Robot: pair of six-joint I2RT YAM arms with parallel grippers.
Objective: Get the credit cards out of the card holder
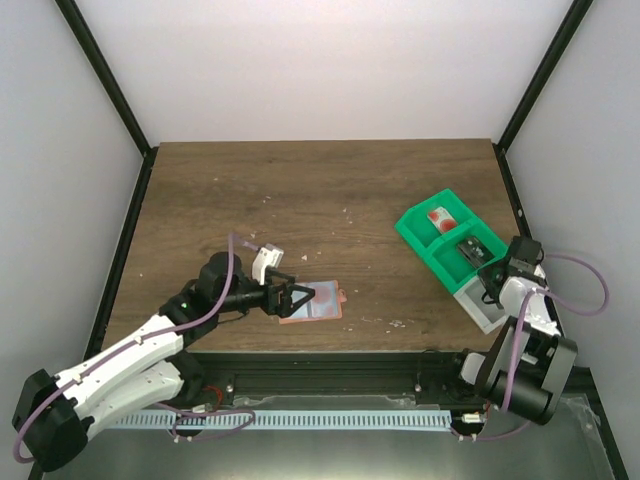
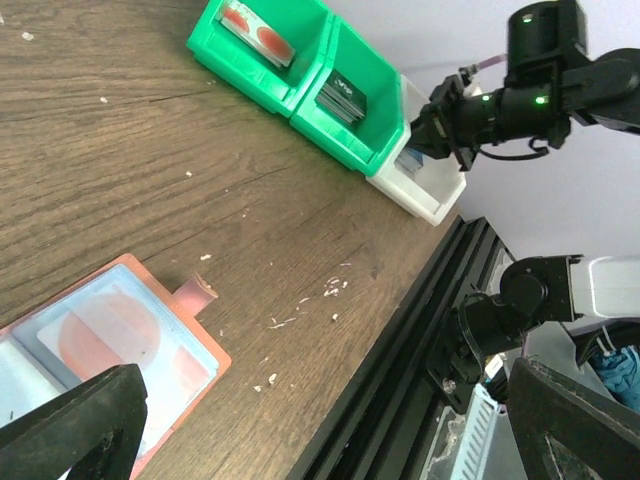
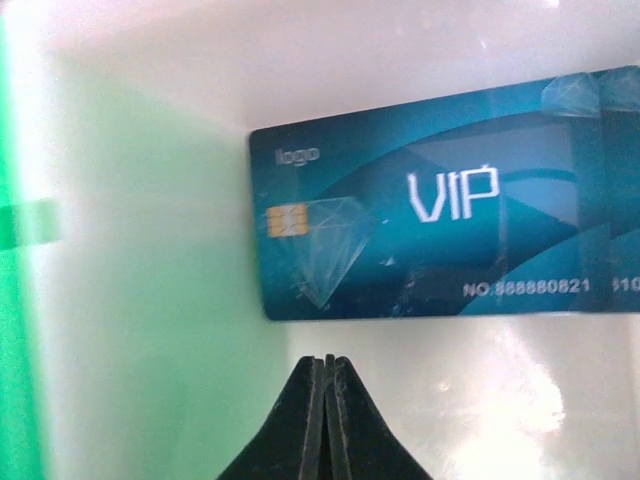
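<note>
I judge the job to be partly done: more than three cards already sit outside the card holder. In the right wrist view the blue cards lie flat on the floor of the white bin, filling the upper right of the frame. The right gripper is clenched on nothing, its tips pressed together just below the cards' lower edge. At the top of the left wrist view a red and white card and several dark cards rest in separate compartments of the green tray. The holder lies open on the table, low and centre in the overhead view, tan-pink rim up and pale blue lining showing. Another card with red circles appears to be tucked behind its clear pocket. The left gripper hangs well above the holder, released, jaws spread wide and empty. Next I would need to pin the holder and catch that card's edge, which looks fiddly, since it sits flush in the pocket.
</note>
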